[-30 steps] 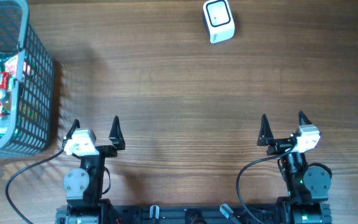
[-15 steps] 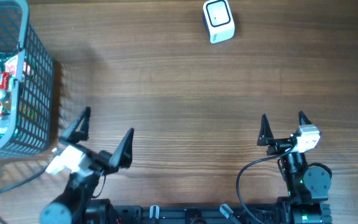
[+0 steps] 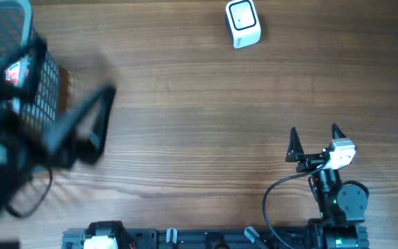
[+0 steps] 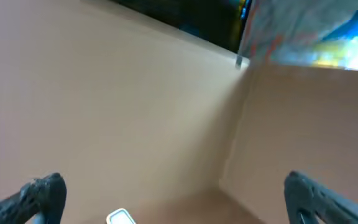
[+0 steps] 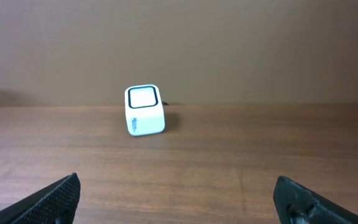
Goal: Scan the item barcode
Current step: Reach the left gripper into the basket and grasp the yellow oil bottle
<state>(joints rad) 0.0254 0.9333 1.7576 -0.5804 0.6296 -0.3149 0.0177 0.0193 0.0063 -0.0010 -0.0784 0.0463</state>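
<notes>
Left gripper point(image 4: 173, 179): jaws spread wide, nothing between them. In the overhead view this arm shows only as a large dark blur at the left edge, close under the camera and overlapping the grey mesh basket point(image 3: 47, 90) at the far left of the wooden table point(image 3: 199, 104). Its wrist view is tilted upward onto a plain beige wall, with the top of the white scanner point(image 4: 120, 217) just visible at the bottom edge between the fingers. Right gripper point(image 3: 314, 129): jaws likewise wide apart and empty, low at the near right of the table, pointing toward the far edge, with a black cable point(image 3: 275, 200) looping beside its base. The scanner stands upright at the far side, right of centre — its dark-framed window faces the right wrist camera, well apart from both grippers. The item point(image 3: 16, 71) lies inside the basket; only a red-and-white patch of it shows through the blur, so neither its barcode nor its exact lie can be told. Neither gripper touches the item or the scanner.
</notes>
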